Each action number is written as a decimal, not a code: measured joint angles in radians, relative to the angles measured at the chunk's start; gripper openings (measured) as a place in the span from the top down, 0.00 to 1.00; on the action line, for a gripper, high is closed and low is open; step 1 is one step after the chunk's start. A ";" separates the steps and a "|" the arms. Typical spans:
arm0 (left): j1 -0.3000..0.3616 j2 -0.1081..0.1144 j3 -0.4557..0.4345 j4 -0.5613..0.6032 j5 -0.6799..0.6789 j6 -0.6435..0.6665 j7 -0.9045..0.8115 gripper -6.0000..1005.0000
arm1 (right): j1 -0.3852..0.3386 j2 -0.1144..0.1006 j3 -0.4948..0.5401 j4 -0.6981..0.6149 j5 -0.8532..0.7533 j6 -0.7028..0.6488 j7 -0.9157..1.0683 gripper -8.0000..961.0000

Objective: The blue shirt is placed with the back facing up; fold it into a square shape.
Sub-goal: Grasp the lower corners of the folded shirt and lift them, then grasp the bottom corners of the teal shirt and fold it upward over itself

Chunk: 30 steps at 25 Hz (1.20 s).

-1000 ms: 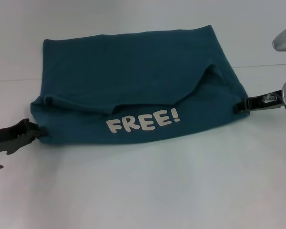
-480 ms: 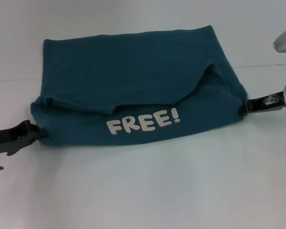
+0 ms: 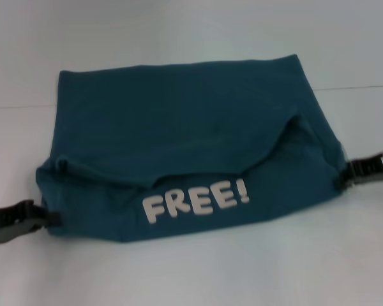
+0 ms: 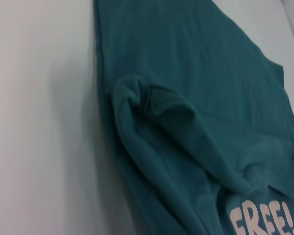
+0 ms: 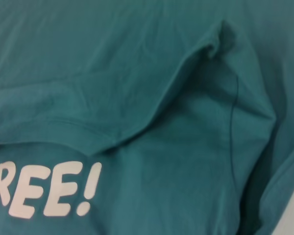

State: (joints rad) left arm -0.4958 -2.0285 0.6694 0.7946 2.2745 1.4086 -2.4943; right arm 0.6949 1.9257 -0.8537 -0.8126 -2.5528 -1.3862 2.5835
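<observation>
Two grippers sit at the near corners of the blue shirt, which lies partly folded on the white table with its white "FREE!" print facing up along the near edge. I see the left gripper at the near-left corner and the right gripper at the near-right corner — both meet the cloth, yet whether their jaws are clenched on it I cannot tell.
</observation>
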 joint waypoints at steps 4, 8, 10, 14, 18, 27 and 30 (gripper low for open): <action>0.040 0.002 -0.026 0.075 0.046 0.131 -0.005 0.97 | -0.035 0.001 0.002 -0.034 -0.008 -0.128 0.012 0.96; 0.075 -0.003 -0.077 0.134 0.120 0.255 0.009 0.97 | -0.069 0.011 0.003 -0.032 -0.007 -0.231 0.003 0.96; 0.098 -0.006 -0.106 0.158 0.149 0.304 0.025 0.97 | -0.090 0.019 0.006 -0.034 -0.003 -0.281 -0.006 0.96; 0.132 -0.002 -0.147 0.167 0.176 0.409 0.060 0.97 | -0.122 0.030 0.049 -0.045 0.002 -0.387 -0.032 0.96; 0.136 -0.002 -0.153 0.169 0.208 0.437 0.070 0.97 | -0.134 0.037 0.079 -0.046 0.003 -0.456 -0.054 0.96; 0.056 0.040 -0.223 0.149 0.204 0.458 0.087 0.97 | -0.115 0.005 0.234 -0.035 0.108 -0.461 -0.152 0.96; 0.006 0.068 -0.249 0.136 0.211 0.458 0.064 0.97 | -0.102 -0.017 0.266 -0.034 0.134 -0.452 -0.150 0.96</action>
State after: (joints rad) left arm -0.4899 -1.9601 0.4200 0.9305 2.4858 1.8662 -2.4307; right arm 0.5925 1.9084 -0.5875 -0.8469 -2.4186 -1.8381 2.4337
